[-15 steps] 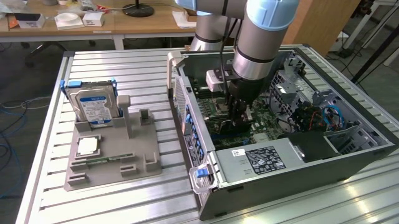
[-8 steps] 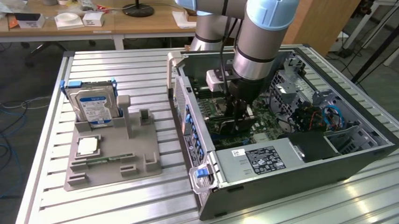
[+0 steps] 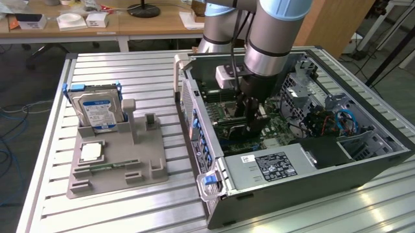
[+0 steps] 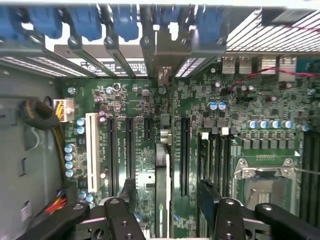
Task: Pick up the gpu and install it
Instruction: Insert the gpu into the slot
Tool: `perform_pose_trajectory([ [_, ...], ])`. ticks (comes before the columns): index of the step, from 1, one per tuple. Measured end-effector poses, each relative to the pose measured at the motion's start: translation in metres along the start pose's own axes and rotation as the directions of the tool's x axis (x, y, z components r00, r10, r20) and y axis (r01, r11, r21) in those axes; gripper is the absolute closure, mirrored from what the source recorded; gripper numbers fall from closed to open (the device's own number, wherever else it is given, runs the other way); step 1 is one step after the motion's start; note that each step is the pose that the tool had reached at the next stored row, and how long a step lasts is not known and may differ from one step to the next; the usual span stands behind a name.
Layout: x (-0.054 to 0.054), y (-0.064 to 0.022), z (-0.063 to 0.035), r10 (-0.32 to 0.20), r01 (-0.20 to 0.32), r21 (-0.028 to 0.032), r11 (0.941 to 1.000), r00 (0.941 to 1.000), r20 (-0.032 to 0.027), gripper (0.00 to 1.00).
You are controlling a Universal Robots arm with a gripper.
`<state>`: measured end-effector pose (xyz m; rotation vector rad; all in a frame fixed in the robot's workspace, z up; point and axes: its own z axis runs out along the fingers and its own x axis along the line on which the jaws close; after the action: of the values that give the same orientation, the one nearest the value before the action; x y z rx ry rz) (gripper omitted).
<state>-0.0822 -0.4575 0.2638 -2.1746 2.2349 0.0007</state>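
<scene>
Install step, we judge: gpu (image 4: 161, 170) stands edge-on in a motherboard (image 4: 145, 115) slot inside PC case (image 3: 363, 165), betw. the hand (image 4: 167, 210) fingers (image 4: 125, 195), spread wide, not gripping. Any retreat needs a straight lift, w/o nudging the card.

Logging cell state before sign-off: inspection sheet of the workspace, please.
surface: slatted metal table carrying a grey fixture tray and an open PC case
job's things: gpu stands edge-on, apparently in a motherboard slot
clutter: hard drive upright in the tray; memory stick lying flat
grippers: gripper inside the case, jaws open either side of the gpu, not touching it
cables: blue cables in the case; red and yellow wires
surroundings: wooden desks behind
</scene>
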Motion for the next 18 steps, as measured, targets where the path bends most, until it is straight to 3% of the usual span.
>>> perform_pose_trajectory([
  [6, 0.0, -0.0004, -0.0245, 0.0, 0.0, 0.0001, 1.0, 1.0, 0.0001, 0.37],
  [10, 0.0, -0.0003, -0.0257, 0.0, 0.0, 0.0004, 1.0, 1.0, 0.0031, 0.39],
  [11, 0.0, -0.0003, -0.0257, 0.0, 0.0, 0.0004, 1.0, 1.0, 0.0031, 0.45],
  [12, 0.0, -0.0003, -0.0258, 0.0, 0.0, 0.0004, 1.0, 1.0, 0.0031, 0.45],
  [15, 0.0, -0.0004, -0.0257, 0.0, 0.0, 0.0004, 1.0, 1.0, 0.0035, 0.63],
  [18, 0.0, -0.0003, -0.0257, 0.0, 0.0, 0.0003, 1.0, 1.0, 0.0039, 0.69],
])
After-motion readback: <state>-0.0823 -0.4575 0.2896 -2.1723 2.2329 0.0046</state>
